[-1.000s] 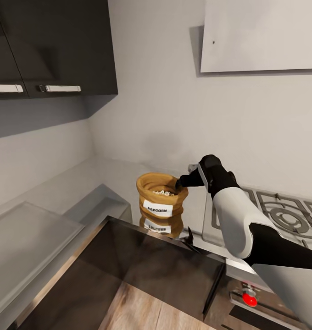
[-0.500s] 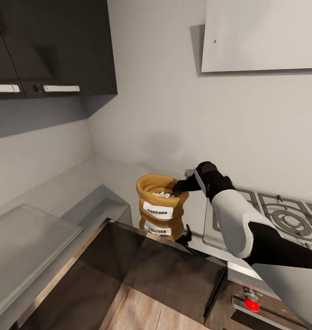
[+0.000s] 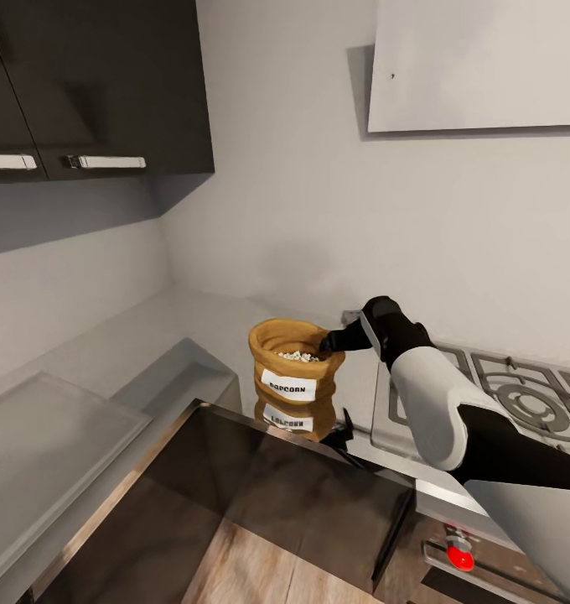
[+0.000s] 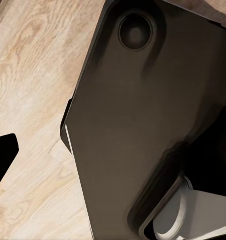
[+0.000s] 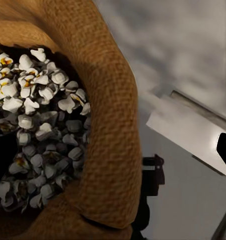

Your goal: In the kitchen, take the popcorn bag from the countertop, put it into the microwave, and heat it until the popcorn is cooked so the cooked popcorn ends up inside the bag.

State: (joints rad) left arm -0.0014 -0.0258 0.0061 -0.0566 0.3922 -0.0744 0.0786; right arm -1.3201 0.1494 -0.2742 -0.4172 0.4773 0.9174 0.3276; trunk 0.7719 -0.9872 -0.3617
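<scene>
Along the back of the kitchen, I see pale grey walls meeting in a corner, with dark upper cabinets on one side and a flat white hood on the other. Below them the steel countertop runs into that corner and along the back wall, its long stretch toward the corner bare and open. A dark glossy surface crosses the near part of my head view, its far edge just short of the bag's reflection. On the far side of the bag from the corner, the gas hob sits with its grey grates, its near edge close beside the bag.

The popcorn bag stands upright on the countertop between the hob's edge and the open stretch, well clear of the back wall, white label facing me. Inside it lies the popcorn, a heap of whitish puffed pieces with yellow flecks, sitting below the rolled rim.

My right gripper reaches in from the hob side, its dark tip at the bag's rim on that side. One finger looks to be inside the rim and another outside it, so the pincer is partly apart across the cloth edge; I cannot tell whether it has actually closed on the rim.

My left wrist camera looks at a dark panel over pale wood floor, and I cannot tell how that pincer stands.
</scene>
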